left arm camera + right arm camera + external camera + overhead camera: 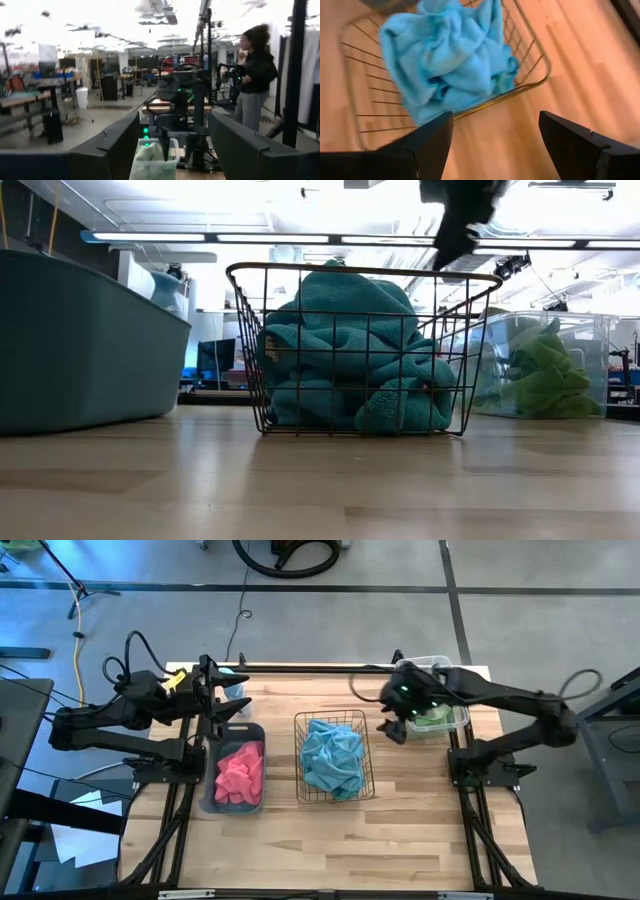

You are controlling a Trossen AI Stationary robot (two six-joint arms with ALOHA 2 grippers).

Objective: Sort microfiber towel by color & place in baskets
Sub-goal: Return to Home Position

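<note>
- The wire basket (298,755) stands at the middle of the wooden table (330,840). I use it as the reference for all places.
- The blue towels (332,758) lie crumpled inside the wire basket. They fill it and in the low view the heap rises a little over the rim.
- The grey tub (207,780) stands just beside the wire basket, on the side of the left arm. The pink towels (240,772) lie inside it.
- The clear bin (585,340) stands near the wire basket on the side of the right arm, a little more toward the far edge of the table. The green towels (545,375) are bunched inside it, and the right arm partly covers it in the high view.
- The right pincer (393,728) hangs in the air just beyond the wire basket's corner, between the basket and the clear bin. Its fingers (427,137) are spread wide and hold nothing. Its own camera looks down on the blue towels.
- The left pincer (222,700) is raised beyond the far end of the grey tub, well apart from the wire basket. Its fingers (117,137) are also wide apart and empty.
- A person (255,75) in dark top stands in the room behind the table, on the right arm's side.
</note>
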